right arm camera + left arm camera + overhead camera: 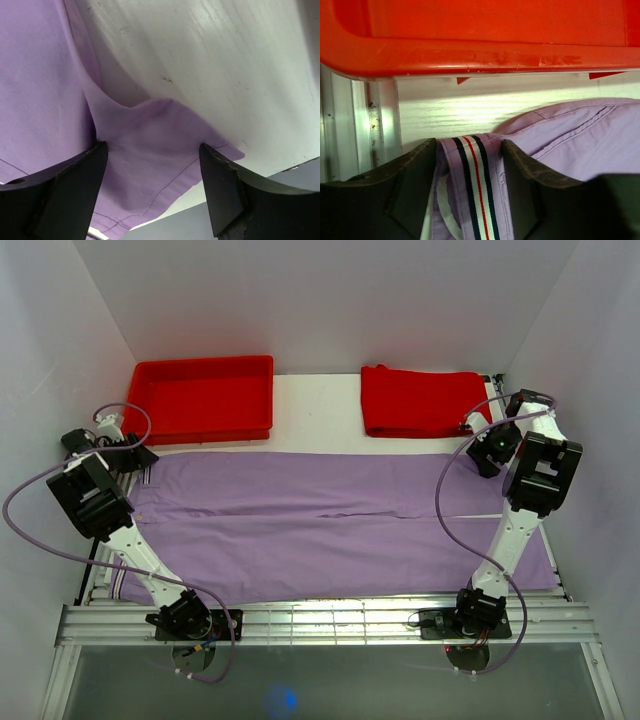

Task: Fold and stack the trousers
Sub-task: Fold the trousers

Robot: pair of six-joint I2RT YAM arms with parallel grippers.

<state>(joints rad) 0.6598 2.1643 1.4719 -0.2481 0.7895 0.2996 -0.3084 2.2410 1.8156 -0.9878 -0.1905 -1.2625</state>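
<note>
I saw the trousers (340, 525) lying flat and spread out across the worktop (315, 410), almost from one side to the other. They were light purple, with the two legs side by side, one nearer to me and one farther away.

My left hand (469, 142) was at the far left corner of the trousers. Its fingers were spread apart and the waist end lay between them. A striped band (475, 190) ran along the cloth there, in white, dark and red lines. The cloth reached both fingers, but it did not look squeezed. Just past that hand was the red tray (200, 400), close to the trousers.

My right hand (152, 147) was at the far right corner. Its fingers were wide apart too. A loose corner of a trouser leg (160, 130), with a thin stitched edge, lay between them on the white worktop.

A folded red cloth (420, 400) sat at the back, right of the tray.
</note>
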